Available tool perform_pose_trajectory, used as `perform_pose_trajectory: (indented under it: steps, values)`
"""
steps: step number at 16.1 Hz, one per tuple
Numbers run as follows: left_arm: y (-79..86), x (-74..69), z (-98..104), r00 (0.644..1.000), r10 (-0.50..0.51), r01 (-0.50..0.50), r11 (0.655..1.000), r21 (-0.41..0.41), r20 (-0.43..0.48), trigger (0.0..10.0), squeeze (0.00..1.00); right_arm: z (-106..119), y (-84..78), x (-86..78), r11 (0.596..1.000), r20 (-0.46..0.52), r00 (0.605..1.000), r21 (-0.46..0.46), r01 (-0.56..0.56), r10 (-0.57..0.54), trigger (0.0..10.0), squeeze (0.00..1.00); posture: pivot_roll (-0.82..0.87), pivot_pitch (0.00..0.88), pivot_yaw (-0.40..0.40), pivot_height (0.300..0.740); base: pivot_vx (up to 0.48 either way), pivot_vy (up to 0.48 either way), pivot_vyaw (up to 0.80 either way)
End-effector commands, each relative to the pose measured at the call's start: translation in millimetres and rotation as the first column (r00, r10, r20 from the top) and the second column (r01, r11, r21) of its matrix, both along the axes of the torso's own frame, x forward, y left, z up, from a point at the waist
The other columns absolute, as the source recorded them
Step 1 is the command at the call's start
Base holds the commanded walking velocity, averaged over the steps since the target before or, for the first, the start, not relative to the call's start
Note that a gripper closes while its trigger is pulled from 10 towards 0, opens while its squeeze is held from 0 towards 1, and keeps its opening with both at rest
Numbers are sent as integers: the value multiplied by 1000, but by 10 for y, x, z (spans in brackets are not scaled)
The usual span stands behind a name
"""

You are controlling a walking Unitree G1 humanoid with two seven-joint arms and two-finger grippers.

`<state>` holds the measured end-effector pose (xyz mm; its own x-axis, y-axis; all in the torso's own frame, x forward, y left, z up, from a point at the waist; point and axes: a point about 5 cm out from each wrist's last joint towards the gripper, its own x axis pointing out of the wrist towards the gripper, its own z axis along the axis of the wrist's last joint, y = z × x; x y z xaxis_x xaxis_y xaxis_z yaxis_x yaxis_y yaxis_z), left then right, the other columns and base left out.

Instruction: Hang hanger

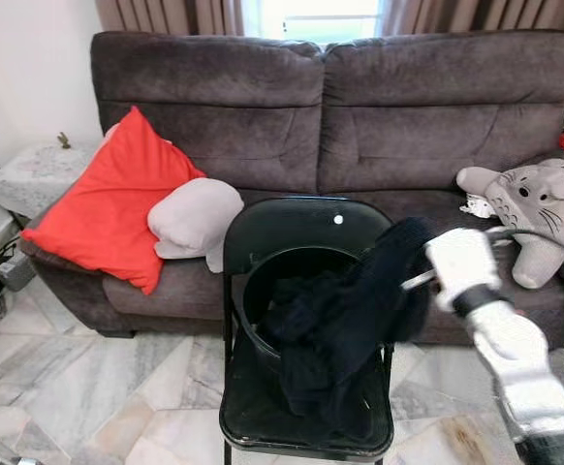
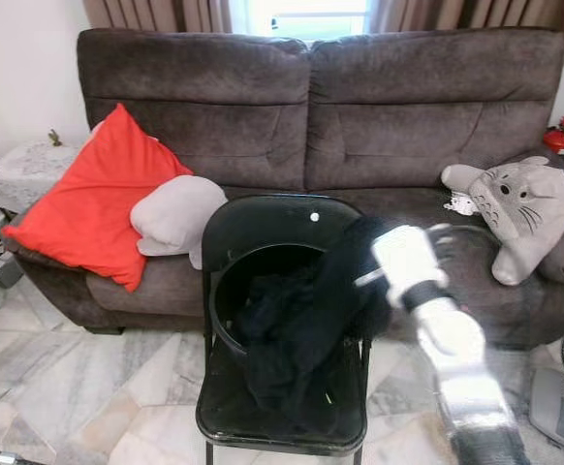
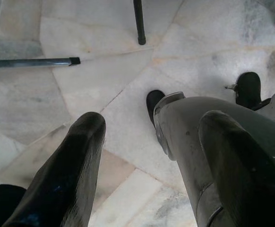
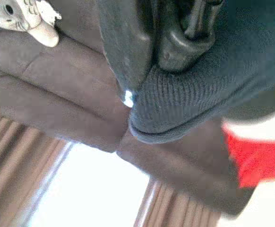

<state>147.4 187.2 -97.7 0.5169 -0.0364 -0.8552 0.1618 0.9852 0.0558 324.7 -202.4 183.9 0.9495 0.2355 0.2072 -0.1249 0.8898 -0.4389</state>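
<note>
- A black folding chair (image 1: 306,232) is seen in front of a dark grey sofa (image 1: 360,107), and a black basket (image 1: 263,291) with dark clothes (image 1: 311,339) is placed on its seat
- The right tool (image 1: 413,281) is raised beside the chair back, and it is pressed into a dark knitted garment (image 1: 384,281) which is draped from the tool down into the basket
- In the right wrist view the knitted cloth (image 4: 194,90) is pinched by the tool's dark fingers; the fingers are in plain view, closed on the cloth
- The left tool (image 3: 151,156) is hung low over the marble floor (image 3: 81,94); its two fingers (image 3: 76,161) are well spread and nothing is held between them
- A clear hanger cannot be made out, and no rail or hook for hanging is seen in the head views
- Risk, as a judgement: if the garment is lifted further, the other clothes could be dragged out, or the basket could be tipped from the seat, since the cloth lies among them
- The garment could also slip off the tool, because only a fold seems to be caught
- A red cushion (image 1: 108,203), a pale cushion (image 1: 195,218) and a grey plush toy (image 1: 539,208) are lying on the sofa, well apart from the tool
</note>
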Motion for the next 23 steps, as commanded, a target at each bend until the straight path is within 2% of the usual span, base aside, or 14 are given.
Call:
perform_pose_trajectory:
  steps: [1,3,4,6,7,9,10,13,16,18,20,21,22,23]
  values:
    - [40,-50,-17,1000,-7,8,1000,17,-26,10000,0,213,70,-136,996,126,991,76,-43,33,0,0,3,5,66,740,0,0,0]
    - [40,-50,-17,1000,-9,10,1000,18,-26,10000,0,306,71,-243,994,170,985,91,-55,39,0,0,-5,6,69,740,0,0,0]
    - [39,-49,-17,1000,-12,13,1000,18,-27,10000,0,425,38,-279,993,208,978,106,-51,28,0,0,-10,5,70,740,0,0,0]
    - [40,-48,-16,1000,-15,16,1000,18,-27,10000,0,541,-9,-293,993,235,972,110,-43,17,0,0,-12,4,70,740,0,0,0]
    - [38,-47,-16,1000,-17,17,1000,17,-27,10000,0,533,19,-281,996,203,977,48,-77,66,0,0,-13,0,65,740,0,0,0]
    - [34,-47,-16,1000,-15,15,1000,15,-25,10000,0,302,106,-233,990,70,988,-55,-131,135,0,0,-1,0,61,740,0,0,0]
    - [30,-51,-18,1000,-9,9,1000,14,-24,10000,0,2,139,-213,972,-75,984,-164,-171,161,0,0,3,0,59,740,0,0,0]
    - [34,-57,-20,1000,-7,7,1000,17,-26,10000,0,-352,196,-246,940,-220,954,-231,-252,201,0,0,10,0,59,740,0,0,0]
    - [36,-60,-21,1000,-7,8,1000,18,-27,10000,0,-583,359,-305,873,-334,892,-277,-402,304,0,0,9,0,59,740,0,0,0]
    - [39,-64,-22,1000,-7,7,1000,18,-27,10000,0,-683,444,-335,840,-384,849,-258,-477,364,0,0,14,0,57,740,0,0,0]
    - [39,-62,-21,1000,-10,10,1000,17,-27,10000,0,-772,564,-446,745,-455,755,-253,-617,472,0,0,13,0,60,740,0,0,0]
    - [42,-61,-20,1000,-9,10,1000,18,-27,10000,0,-743,627,-473,717,-458,722,-227,-659,519,0,0,10,0,60,740,0,0,0]
    - [43,-61,-20,1000,-9,9,1000,19,-28,10000,0,-732,648,-477,706,-459,709,-219,-673,534,863,0,10,0,60,740,0,0,0]
    - [44,-59,-20,1000,-9,9,1000,19,-28,10000,0,-734,661,-484,693,-470,695,-215,-688,544,3569,0,11,0,61,740,0,0,0]
